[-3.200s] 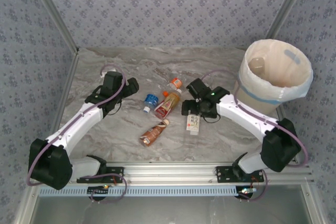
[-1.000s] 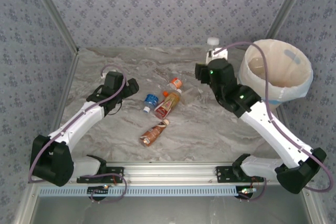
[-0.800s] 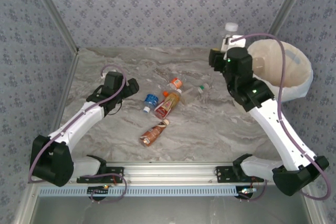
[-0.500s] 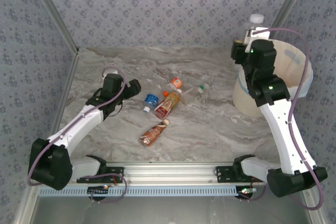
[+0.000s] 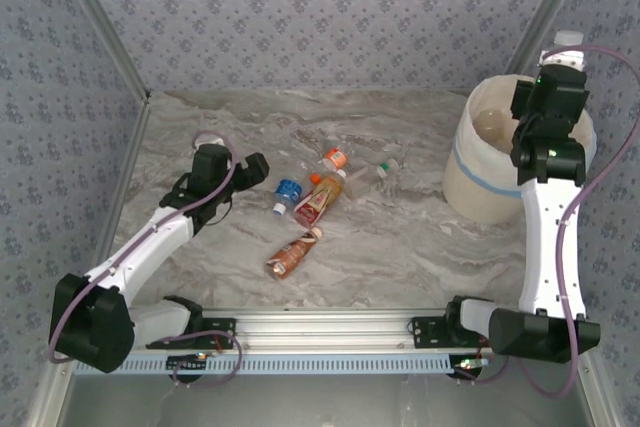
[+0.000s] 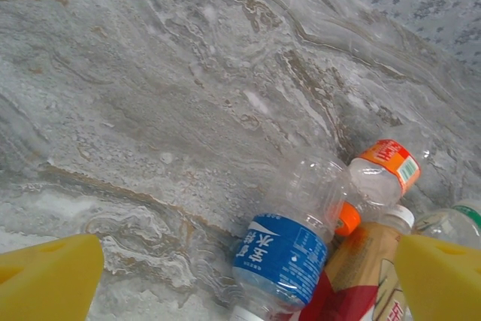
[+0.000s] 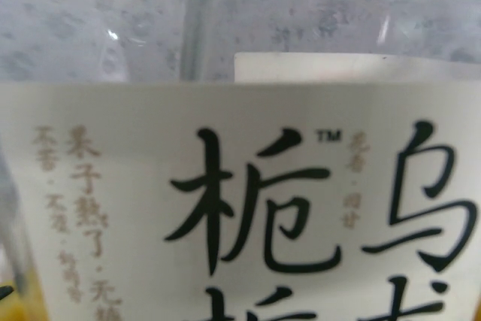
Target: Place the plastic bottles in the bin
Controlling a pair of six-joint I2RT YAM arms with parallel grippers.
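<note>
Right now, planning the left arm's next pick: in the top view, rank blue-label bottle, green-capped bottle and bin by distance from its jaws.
1. blue-label bottle, just right of the jaws of the left gripper.
2. green-capped bottle, mid-table.
3. bin, far right.

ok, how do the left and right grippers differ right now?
Height: the left gripper sits low over the table, beside the lying bottles; the right gripper is high up at the bin. Jaws: left wide open, empty; right closed on a white-capped bottle. Shared: same black build.
</note>
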